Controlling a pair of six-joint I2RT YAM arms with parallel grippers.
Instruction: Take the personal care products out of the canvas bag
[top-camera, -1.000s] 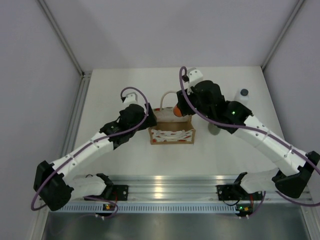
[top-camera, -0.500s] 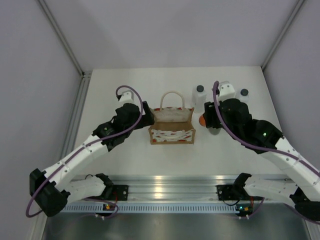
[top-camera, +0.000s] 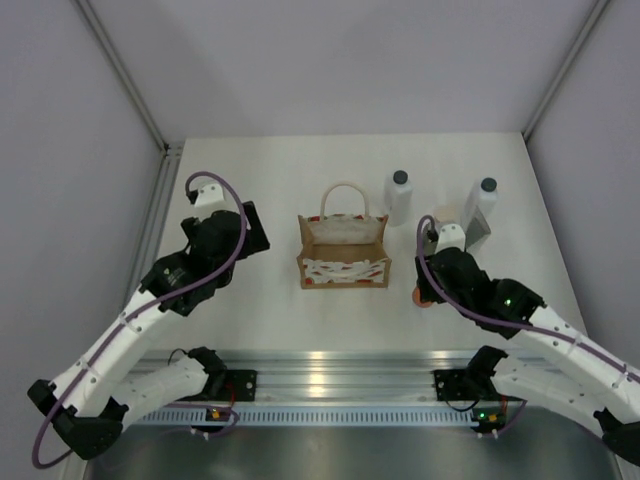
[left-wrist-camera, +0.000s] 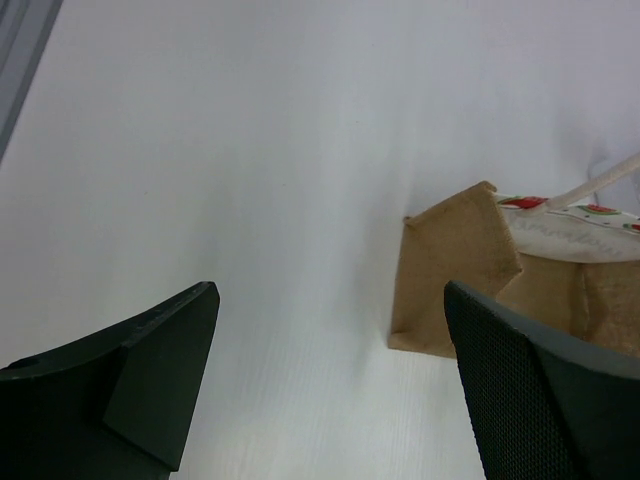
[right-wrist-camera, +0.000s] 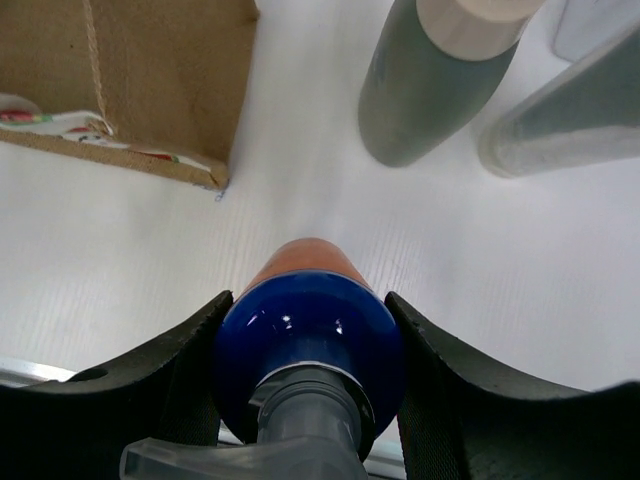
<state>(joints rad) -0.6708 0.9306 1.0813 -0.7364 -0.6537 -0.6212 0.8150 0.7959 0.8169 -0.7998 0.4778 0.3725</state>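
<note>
The tan canvas bag (top-camera: 343, 252) stands upright at the table's middle, and its end panel shows in the left wrist view (left-wrist-camera: 458, 272). My right gripper (top-camera: 428, 292) is shut on the orange bottle with the blue top (right-wrist-camera: 312, 345), held upright to the right of the bag and nearer than it. I cannot tell whether its base touches the table. Two white bottles (top-camera: 399, 198) (top-camera: 483, 206) and the grey-green bottle (right-wrist-camera: 425, 95) stand right of the bag. My left gripper (left-wrist-camera: 330, 300) is open and empty, left of the bag.
A metal rail (top-camera: 330, 372) runs along the near edge of the white table (top-camera: 270, 170). Grey walls close in the left, right and back. The standing bottles sit just beyond my right gripper.
My right gripper lifted the orange bottle from over the bag, carried it right and then toward the near edge. My left gripper let go of the bag's left side and pulled back left.
</note>
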